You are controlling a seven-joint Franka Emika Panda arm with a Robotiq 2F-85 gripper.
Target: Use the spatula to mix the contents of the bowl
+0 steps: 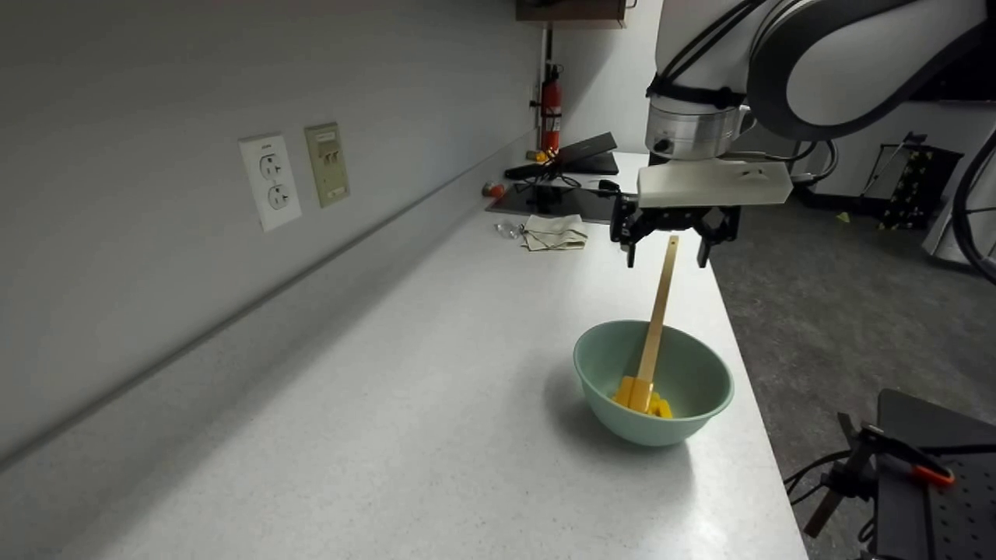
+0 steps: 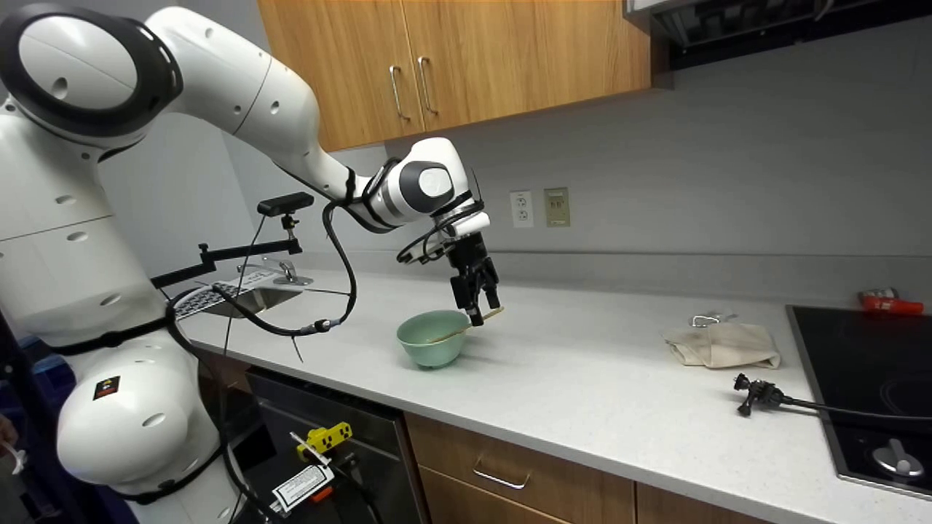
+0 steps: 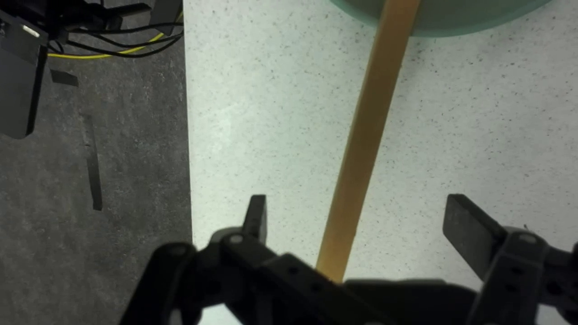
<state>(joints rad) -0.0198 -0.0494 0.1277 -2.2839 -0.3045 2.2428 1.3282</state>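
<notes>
We see a white speckled counter [image 2: 582, 364], a flat black cooktop [image 2: 866, 356] set into it. Near the counter's edge stands a round mint-green bowl [image 1: 646, 432]. A long spatula [image 1: 654, 334] with yellow-orange head and pale wooden handle leans in it, jutting over the rim. A folded beige cloth [image 2: 728, 346] lies beside the cooktop, well apart from the bowl. The black fingers [image 3: 472, 234] stand wide apart, either side of the handle in the wrist view; whether level with it, we cannot tell. Small yellow chunks [image 1: 663, 407] lie by the spatula's head.
</notes>
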